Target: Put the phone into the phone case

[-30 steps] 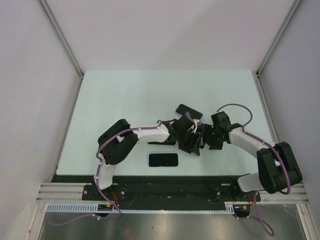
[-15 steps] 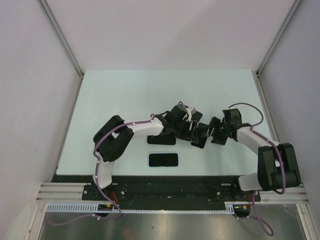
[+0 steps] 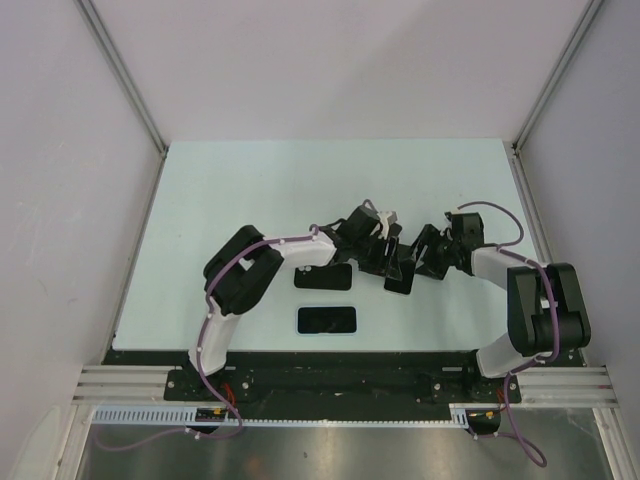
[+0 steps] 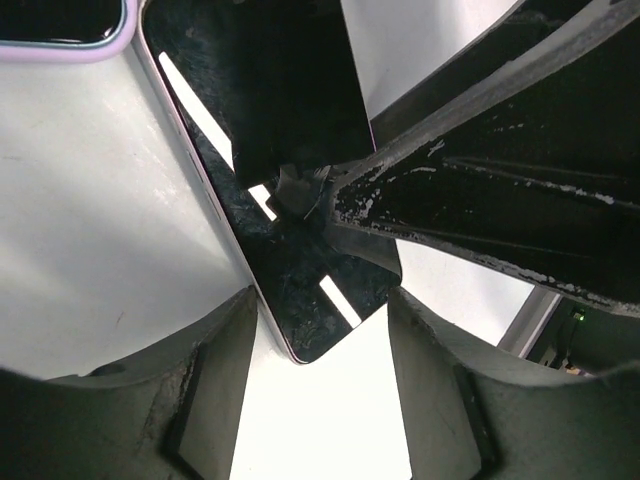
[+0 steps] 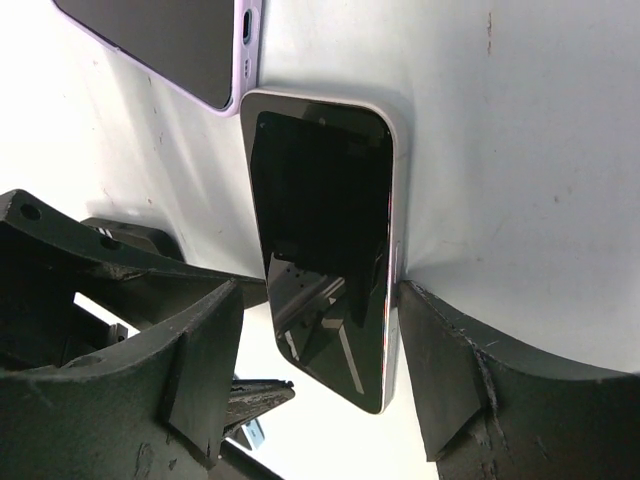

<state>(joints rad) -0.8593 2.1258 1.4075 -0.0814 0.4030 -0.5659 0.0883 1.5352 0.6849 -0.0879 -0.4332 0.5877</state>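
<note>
The phone [image 5: 325, 250], with a black screen and a pale lavender edge, lies flat and screen up on the table; it also shows in the top view [image 3: 400, 282] and the left wrist view [image 4: 270, 190]. The lavender phone case [image 5: 180, 40] lies just behind it, seen in the top view [image 3: 323, 277] and the left wrist view [image 4: 60, 30]. My right gripper [image 5: 320, 300] is open and straddles the phone's near end, its right finger against the phone's edge. My left gripper [image 4: 318, 330] is open over the phone's corner. Both grippers [image 3: 388, 262] [image 3: 412, 270] meet above the phone.
A second black phone-shaped slab [image 3: 327, 320] lies nearer the front edge, below the case. The table [image 3: 250, 190] is pale, with white walls at the left, back and right. The right gripper's fingers [image 4: 500, 190] cross the left wrist view.
Both grippers have shifted back. The phone now lies lower, flat on the table between them, in front of the case.
</note>
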